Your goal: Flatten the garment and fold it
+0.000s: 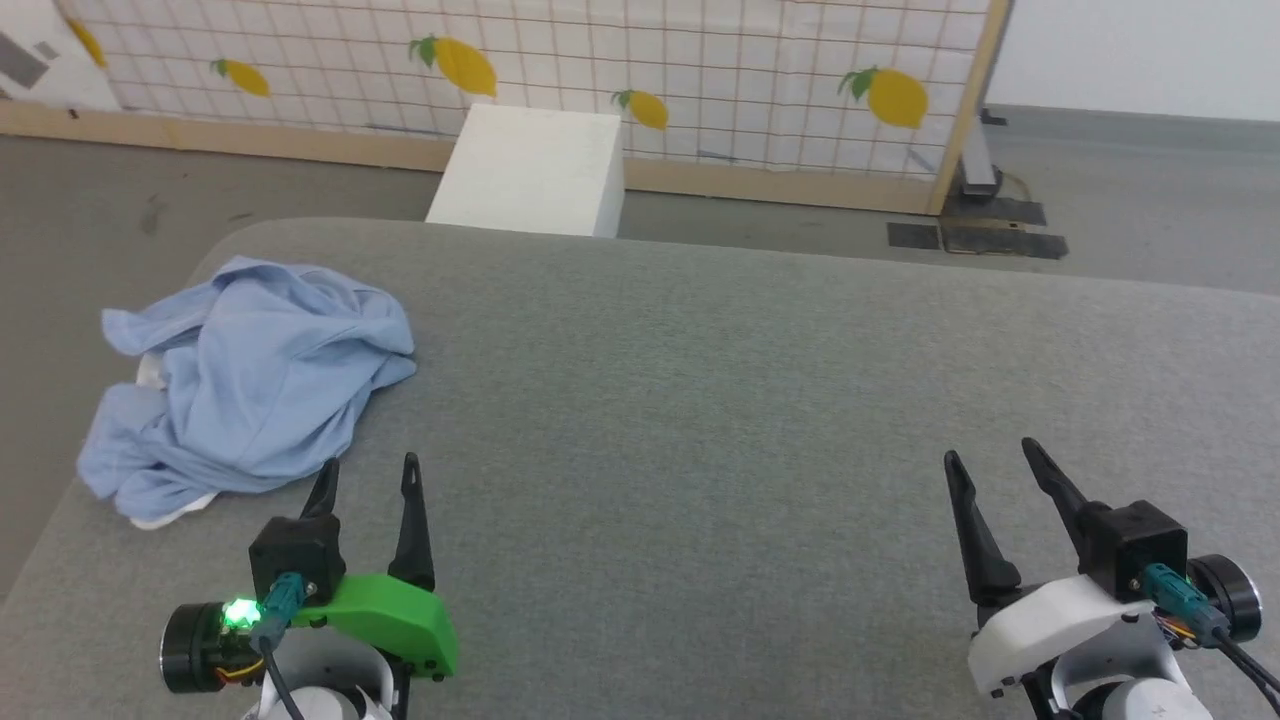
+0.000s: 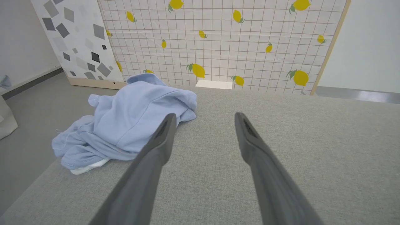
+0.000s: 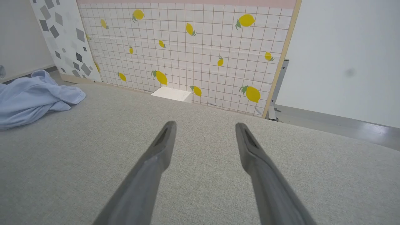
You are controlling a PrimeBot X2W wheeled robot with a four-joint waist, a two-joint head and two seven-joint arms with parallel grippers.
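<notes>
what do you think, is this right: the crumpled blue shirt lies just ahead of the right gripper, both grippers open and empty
Not quite. The head view shows the crumpled blue shirt just ahead of the left gripper, not the right gripper, which stands far across the grey table. Both grippers are open and empty.

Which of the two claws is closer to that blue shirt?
The left gripper, with the green casing: it sits right beside the crumpled garment, while the white-cased right gripper is far off.
</notes>
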